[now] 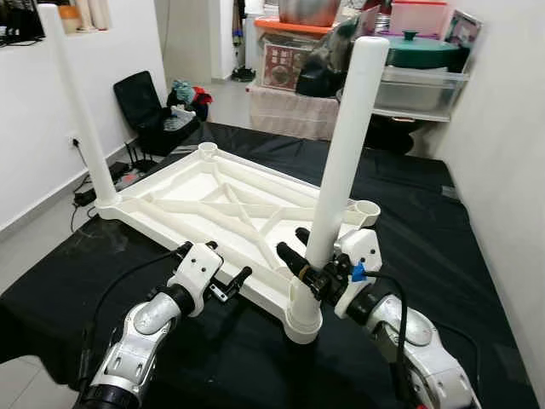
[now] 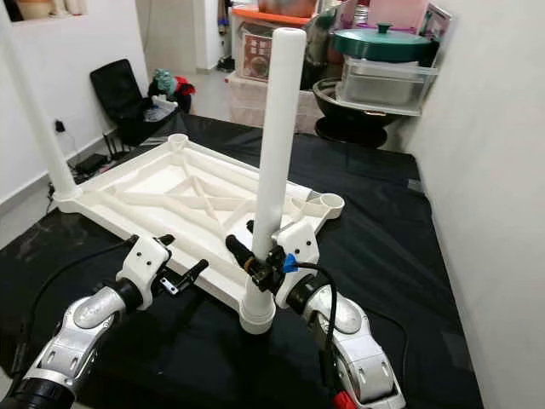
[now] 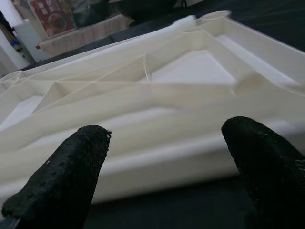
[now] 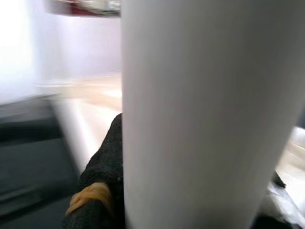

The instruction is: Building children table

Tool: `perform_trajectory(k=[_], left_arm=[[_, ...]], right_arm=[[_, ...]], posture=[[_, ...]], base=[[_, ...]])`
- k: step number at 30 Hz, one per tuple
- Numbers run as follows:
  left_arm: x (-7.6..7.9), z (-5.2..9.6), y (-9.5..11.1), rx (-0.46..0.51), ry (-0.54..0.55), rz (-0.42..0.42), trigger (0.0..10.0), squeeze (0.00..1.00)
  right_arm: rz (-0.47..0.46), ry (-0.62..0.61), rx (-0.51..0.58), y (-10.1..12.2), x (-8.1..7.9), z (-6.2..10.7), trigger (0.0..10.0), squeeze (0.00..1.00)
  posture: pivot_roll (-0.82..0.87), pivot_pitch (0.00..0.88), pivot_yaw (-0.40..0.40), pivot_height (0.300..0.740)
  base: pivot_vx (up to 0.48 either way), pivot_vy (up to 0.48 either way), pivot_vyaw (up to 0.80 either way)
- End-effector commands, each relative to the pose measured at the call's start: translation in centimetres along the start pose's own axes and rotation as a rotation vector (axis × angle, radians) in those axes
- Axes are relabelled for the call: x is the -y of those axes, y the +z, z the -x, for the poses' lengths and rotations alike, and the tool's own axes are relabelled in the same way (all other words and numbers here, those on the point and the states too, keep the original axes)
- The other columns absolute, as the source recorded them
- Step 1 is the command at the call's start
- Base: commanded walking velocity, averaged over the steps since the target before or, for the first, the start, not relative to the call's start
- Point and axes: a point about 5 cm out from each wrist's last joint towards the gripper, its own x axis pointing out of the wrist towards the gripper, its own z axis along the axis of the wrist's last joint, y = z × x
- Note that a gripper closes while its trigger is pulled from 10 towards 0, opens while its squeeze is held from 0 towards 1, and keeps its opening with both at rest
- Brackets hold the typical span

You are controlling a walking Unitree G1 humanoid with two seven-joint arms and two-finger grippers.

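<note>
- Black cloth (image 1: pixel 443 230) covering a low platform, white walls to either side; hard to say what lies under the cloth.
- Beyond the far edge: a black bag (image 1: pixel 145 106) on the floor, stacked boxes and a green-lidded pot (image 2: pixel 379 41), all small, the boxes partly cut off by the frame top.
- Lying upside down on the cloth, a white plastic tabletop (image 1: pixel 213 209), ribbed underside up, round sockets at its corners.
- Standing upright in the near right corner socket, a white table leg (image 1: pixel 345 145), its lower end just between the right gripper (image 1: pixel 300 249) fingers.
- Clamped on that leg low down, just above the socket collar; one black finger (image 4: pixel 102 176) seen pressed against the tube in the right wrist view, the other hidden behind the tube.
- Blurred beyond recognition, everything else behind the tube in that wrist view.
- Upright in the near left corner, a second leg (image 1: pixel 81 111), top cut off in the right eye view.
- Spread apart and holding nothing, the left gripper (image 1: pixel 215 268) fingers (image 3: pixel 71 167), just short of the tabletop's near rim, rim facing straight between them.
- Unclear whether any fingertip touches the rim.
</note>
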Motion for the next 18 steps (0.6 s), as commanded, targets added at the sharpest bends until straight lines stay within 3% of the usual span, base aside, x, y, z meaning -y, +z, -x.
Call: perform_trajectory(k=[1,2,4,7,10,11,14,15,16,17,18], left_arm=[[0.2,0.0,-0.1,-0.008,-0.009,0.001,10.0,0.0],[0.2,0.0,-0.1,-0.008,-0.007,0.001,10.0,0.0],[0.1,0.0,-0.1,-0.008,-0.004,0.002,10.0,0.0],[0.1,0.1,-0.1,-0.009,-0.003,0.002,10.0,0.0],[0.1,0.1,-0.2,-0.01,-0.004,0.001,10.0,0.0],[0.1,0.1,-0.2,-0.009,-0.004,0.0,10.0,0.0],[0.1,0.1,-0.1,-0.009,-0.005,0.0,10.0,0.0],[0.1,0.1,-0.1,-0.008,-0.004,0.0,10.0,0.0],[0.1,0.1,-0.1,-0.008,-0.004,0.0,10.0,0.0],[0.1,0.1,-0.1,-0.009,-0.005,0.001,10.0,0.0],[0.1,0.1,-0.2,-0.01,-0.005,0.001,10.0,0.0]], right_arm=[[0.114,-0.534,-0.219,-3.0,6.6,1.5,0.0,0.0],[0.082,-0.688,-0.255,-3.7,8.0,2.4,0.0,0.0],[0.049,-0.828,-0.287,-4.3,9.0,3.5,0.0,0.0],[0.052,-0.857,-0.297,-4.4,9.1,3.8,0.0,0.0],[0.053,-0.82,-0.319,-4.9,7.8,3.5,0.0,0.0],[0.038,-0.759,-0.334,-5.2,6.9,3.1,4.8,0.0],[0.028,-0.718,-0.344,-5.4,6.2,2.8,4.8,0.0],[0.0,-0.691,-0.324,-5.3,5.7,2.3,10.0,0.0],[0.0,-0.691,-0.324,-5.3,5.7,2.3,10.0,0.0],[-0.026,-0.686,-0.293,-4.9,5.6,2.0,10.0,1.0],[-0.05,-0.685,-0.26,-4.4,5.6,1.7,10.0,1.0]], posture=[[0.04,0.0,-0.086,0.74],[0.05,0.0,-0.087,0.74],[0.05,0.0,-0.087,0.74],[0.05,0.0,-0.085,0.74],[0.04,0.0,-0.083,0.74],[0.05,0.0,-0.084,0.74],[0.05,0.0,-0.084,0.74],[0.05,0.0,-0.083,0.74],[0.05,0.0,-0.083,0.74],[0.05,0.0,-0.085,0.74],[0.05,0.0,-0.086,0.74]], base=[[0.0,0.0,0.0],[0.0,0.0,0.0],[0.0,0.0,0.0],[0.0,0.0,0.0],[0.0,0.0,0.0],[0.0,0.0,0.0],[0.0,0.0,0.0],[0.0,0.0,0.0],[0.0,0.0,0.0],[0.0,0.0,0.0],[0.0,0.0,0.0]])
